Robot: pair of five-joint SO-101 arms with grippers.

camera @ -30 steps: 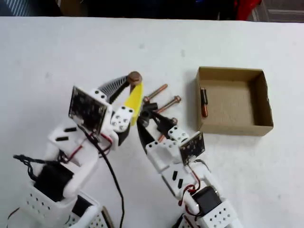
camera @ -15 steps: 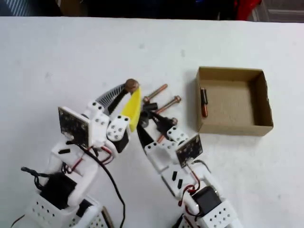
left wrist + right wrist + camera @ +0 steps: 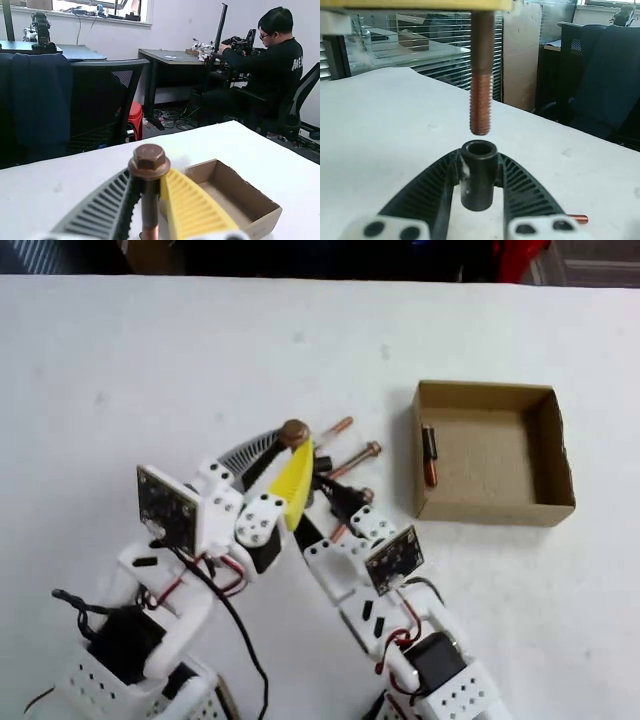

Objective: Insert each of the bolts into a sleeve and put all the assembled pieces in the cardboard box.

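My left gripper (image 3: 285, 452) is shut on a copper bolt (image 3: 148, 192), held upright with its hex head (image 3: 294, 433) on top, between the grey and the yellow finger (image 3: 192, 210). My right gripper (image 3: 479, 176) is shut on a black sleeve (image 3: 479, 172), bore facing up. The bolt's threaded tip (image 3: 481, 112) hangs just above the sleeve's opening, apart from it. The cardboard box (image 3: 548, 445) lies to the right and holds one assembled piece (image 3: 429, 455). Loose bolts (image 3: 356, 457) lie on the table between the grippers and the box.
The white table (image 3: 150, 350) stretches open at the back and to the left. In the right wrist view a bolt's tip (image 3: 577, 218) lies on the table beyond the gripper. Chairs and desks stand in the room behind.
My left gripper has carried the bolt toward the right gripper and the sleeve, so the bolt now hangs right over the sleeve. The right arm has barely shifted.
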